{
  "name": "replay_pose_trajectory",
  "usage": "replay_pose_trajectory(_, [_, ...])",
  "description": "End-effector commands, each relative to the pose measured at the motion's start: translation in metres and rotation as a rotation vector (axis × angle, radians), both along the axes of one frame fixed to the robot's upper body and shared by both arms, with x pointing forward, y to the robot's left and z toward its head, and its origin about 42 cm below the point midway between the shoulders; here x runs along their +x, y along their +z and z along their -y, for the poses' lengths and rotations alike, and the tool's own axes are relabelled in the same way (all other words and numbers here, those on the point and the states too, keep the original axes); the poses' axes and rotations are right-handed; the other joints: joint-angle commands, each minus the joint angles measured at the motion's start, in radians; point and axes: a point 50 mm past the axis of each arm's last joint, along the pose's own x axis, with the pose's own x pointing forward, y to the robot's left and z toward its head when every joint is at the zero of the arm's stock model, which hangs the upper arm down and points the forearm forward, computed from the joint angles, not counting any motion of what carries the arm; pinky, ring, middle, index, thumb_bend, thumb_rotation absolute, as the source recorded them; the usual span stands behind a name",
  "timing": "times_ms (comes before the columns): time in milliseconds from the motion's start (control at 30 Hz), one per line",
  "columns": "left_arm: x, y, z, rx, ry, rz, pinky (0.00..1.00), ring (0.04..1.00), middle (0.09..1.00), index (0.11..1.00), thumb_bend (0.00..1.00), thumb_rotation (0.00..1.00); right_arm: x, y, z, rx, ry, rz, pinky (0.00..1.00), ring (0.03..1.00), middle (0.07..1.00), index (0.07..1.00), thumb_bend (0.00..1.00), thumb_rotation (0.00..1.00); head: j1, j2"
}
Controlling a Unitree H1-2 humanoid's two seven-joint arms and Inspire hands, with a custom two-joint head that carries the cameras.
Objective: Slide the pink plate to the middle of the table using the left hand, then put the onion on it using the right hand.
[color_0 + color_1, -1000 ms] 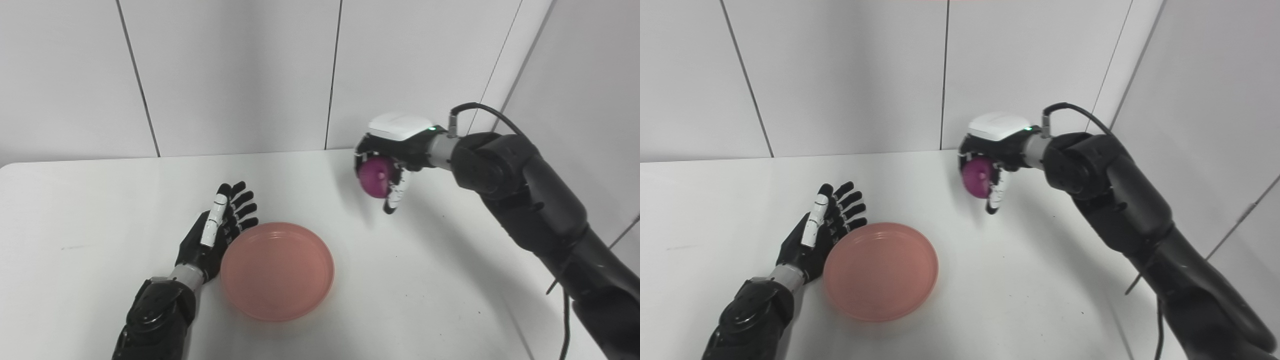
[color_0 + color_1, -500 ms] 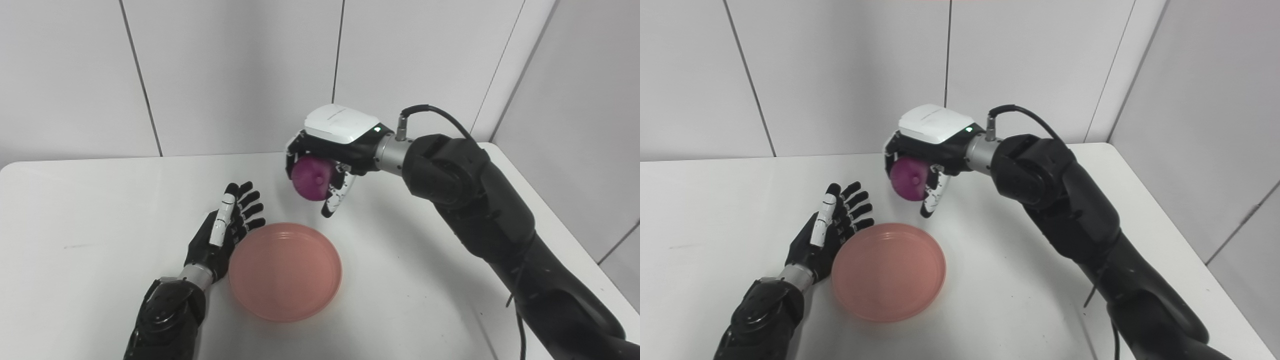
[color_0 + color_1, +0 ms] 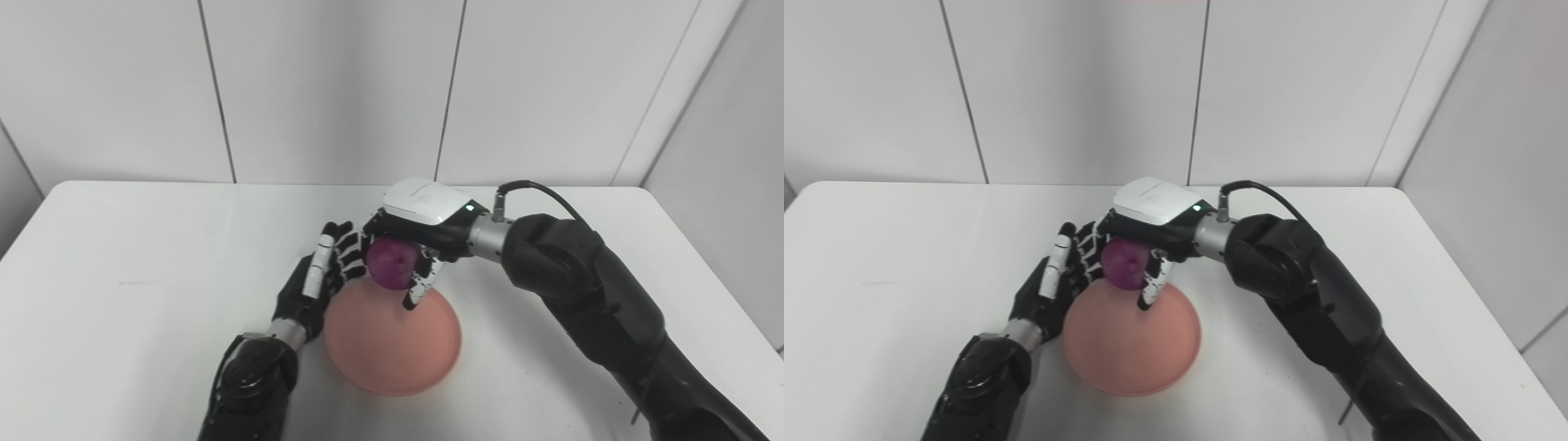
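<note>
Plate (image 3: 392,343): pink, round, lies near the middle of the white table (image 3: 122,318). Its visible inner surface carries nothing. The onion (image 3: 392,268), purple, is not in the plate; it hangs over the plate's far rim, gripped by the right hand (image 3: 411,245), whose fingers curl around it, one white-padded finger pointing down at the plate. The left hand (image 3: 315,282) is held upright and open at the plate's left rim, fingers spread, holding nothing; its fingertips lie just beside the onion. No writing is legible on either hand.
</note>
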Motion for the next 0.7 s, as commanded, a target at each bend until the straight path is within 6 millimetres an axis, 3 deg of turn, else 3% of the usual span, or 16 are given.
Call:
replay_pose_trajectory(0, [-0.030, -0.054, -0.007, 0.064, 0.008, -0.251, 0.81, 0.893, 0.935, 0.908, 0.65, 0.98, 0.000, 0.013, -0.003, 0.016, 0.034, 0.068, 0.34, 0.390, 0.436, 0.528, 0.53, 0.00, 0.002, 0.002])
replay_pose_trajectory(367, [-0.032, -0.055, -0.008, 0.051, 0.018, -0.263, 0.84, 0.894, 0.934, 0.902, 0.64, 0.98, 0.003, -0.024, -0.003, 0.009, 0.076, 0.033, 0.36, 0.433, 0.462, 0.515, 0.53, 0.00, 0.002, 0.007])
replay_pose_trajectory(667, [-0.031, -0.055, -0.010, 0.057, 0.018, -0.268, 0.82, 0.888, 0.933, 0.901, 0.65, 0.97, 0.005, -0.044, -0.001, 0.000, 0.081, 0.002, 0.37, 0.439, 0.466, 0.511, 0.53, 0.00, -0.011, 0.009])
